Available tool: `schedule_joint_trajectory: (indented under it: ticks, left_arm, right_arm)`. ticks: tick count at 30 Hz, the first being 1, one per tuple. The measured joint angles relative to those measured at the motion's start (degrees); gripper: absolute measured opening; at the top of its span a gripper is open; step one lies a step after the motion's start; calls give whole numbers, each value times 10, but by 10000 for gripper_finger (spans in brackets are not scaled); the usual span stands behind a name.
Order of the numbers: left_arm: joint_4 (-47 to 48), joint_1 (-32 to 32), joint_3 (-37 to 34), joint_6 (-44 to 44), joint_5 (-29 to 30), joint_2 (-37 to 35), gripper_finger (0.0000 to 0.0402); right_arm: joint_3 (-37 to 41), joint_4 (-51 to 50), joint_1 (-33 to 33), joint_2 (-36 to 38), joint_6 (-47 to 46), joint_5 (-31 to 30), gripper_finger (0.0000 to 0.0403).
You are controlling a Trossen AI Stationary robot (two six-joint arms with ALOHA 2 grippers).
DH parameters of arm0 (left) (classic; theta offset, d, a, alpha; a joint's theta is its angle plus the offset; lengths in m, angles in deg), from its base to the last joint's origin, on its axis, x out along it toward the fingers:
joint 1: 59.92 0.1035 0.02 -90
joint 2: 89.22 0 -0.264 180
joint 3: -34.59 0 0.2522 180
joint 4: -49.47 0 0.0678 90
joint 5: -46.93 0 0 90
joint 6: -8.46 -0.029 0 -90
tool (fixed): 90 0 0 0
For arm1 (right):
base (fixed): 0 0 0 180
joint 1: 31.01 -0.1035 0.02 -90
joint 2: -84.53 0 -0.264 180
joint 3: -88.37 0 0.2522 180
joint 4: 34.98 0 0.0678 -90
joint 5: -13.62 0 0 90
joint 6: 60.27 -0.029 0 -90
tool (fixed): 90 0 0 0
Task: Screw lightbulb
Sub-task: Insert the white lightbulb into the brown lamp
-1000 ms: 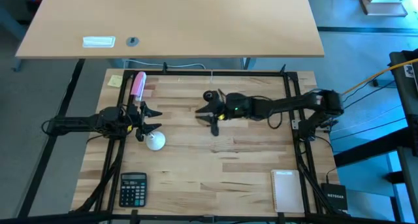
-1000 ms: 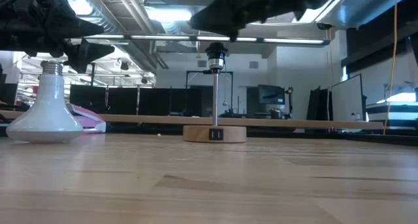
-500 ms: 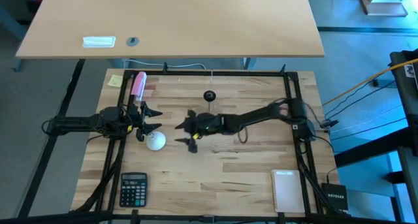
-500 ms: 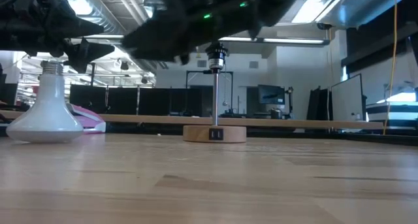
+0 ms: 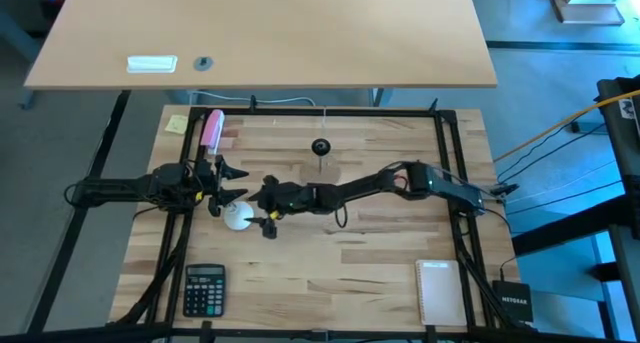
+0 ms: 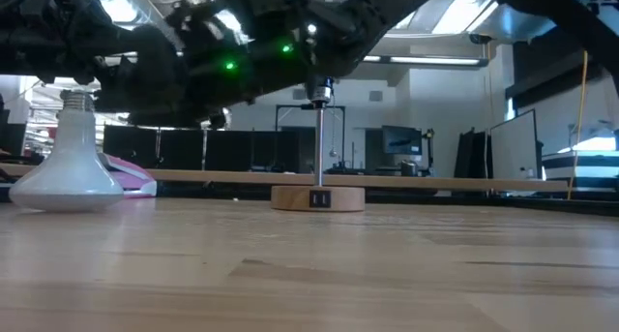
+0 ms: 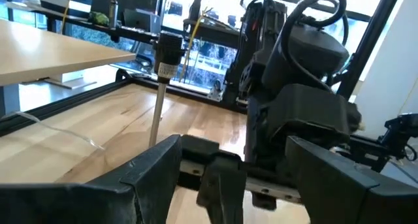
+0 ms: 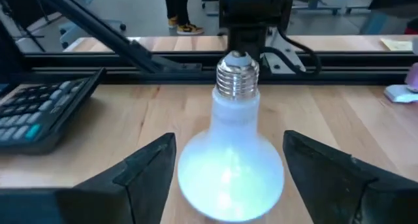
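Observation:
The white lightbulb [image 5: 238, 216] stands on its globe on the table, with its silver screw base [image 8: 237, 74] pointing up. My right gripper [image 5: 260, 213] is open at the bulb's right side. In the right wrist view its fingers [image 8: 151, 165] stand on either side of the globe [image 8: 230, 165] without touching it. My left gripper [image 5: 236, 183] is open too, just beyond the bulb on its far-left side, and holds nothing. The lamp stand with its black socket [image 6: 319, 85] rises from a round wooden base [image 6: 317, 197] at the table's middle.
A calculator [image 5: 204, 288] lies near the front left, a white notepad [image 5: 437, 291] at the front right. A pink object [image 5: 211, 131] and a yellow note [image 5: 176, 123] lie at the far left. A black frame [image 5: 300, 111] runs around the tabletop.
My right gripper has swung from beside the socket toward the table's left and near side and come down to the lightbulb. Its fingers have opened on the way. The bulb and the lamp stand have stayed where they were.

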Motion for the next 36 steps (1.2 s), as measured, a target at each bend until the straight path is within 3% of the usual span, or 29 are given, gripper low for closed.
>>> schedule_joint_trajectory:
  ticks: [14, 36]
  left_arm:
    - [0, 0, 0, -2, 1, 0, 265]
    - [1, 0, 0, -2, 12, 0, 265]
  right_arm:
    - [-119, 7, 0, -105, 0, -10, 287]
    - [-145, 107, -1, -166, 1, -30, 280]
